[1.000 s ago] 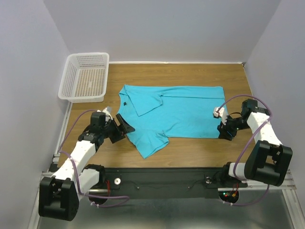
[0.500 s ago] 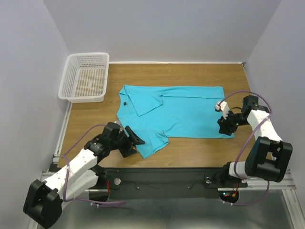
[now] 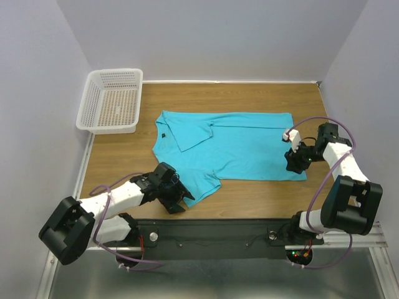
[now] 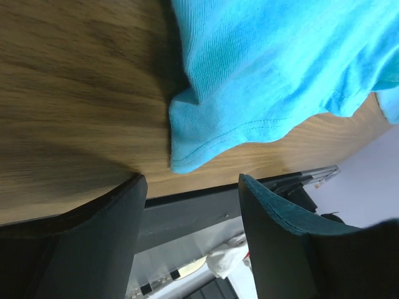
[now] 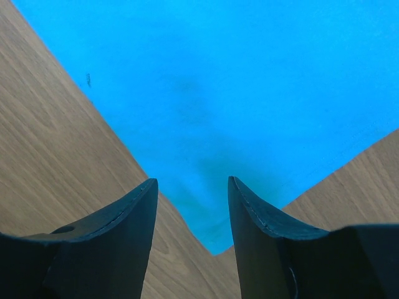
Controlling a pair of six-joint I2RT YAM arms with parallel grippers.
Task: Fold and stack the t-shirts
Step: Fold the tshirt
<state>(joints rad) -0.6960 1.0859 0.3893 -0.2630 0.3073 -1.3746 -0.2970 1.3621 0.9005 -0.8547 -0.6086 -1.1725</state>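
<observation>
The turquoise t-shirt point(image 3: 240, 148) lies flat on the wooden table point(image 3: 262, 194), neck to the left, with one sleeve folded over its chest. Its near sleeve point(image 3: 201, 185) points at the table's front edge. My left gripper point(image 3: 182, 202) sits low at that sleeve's tip, open, with nothing between the fingers. In the left wrist view the sleeve hem point(image 4: 206, 146) lies just ahead of my left gripper point(image 4: 192, 179). My right gripper point(image 3: 292, 163) is open over the shirt's near right corner. In the right wrist view that corner point(image 5: 215, 240) lies between the fingers of my right gripper point(image 5: 192, 180).
A white mesh basket point(image 3: 107, 126) stands at the far left of the table. Grey walls close in the left, back and right sides. The black rail point(image 3: 218, 230) with the arm bases runs along the near edge, just on the near side of the left gripper.
My left arm has swung from the shirt's left side down to the near sleeve tip, its jaws narrowing a little. The right gripper has edged slightly onto the shirt's corner.
</observation>
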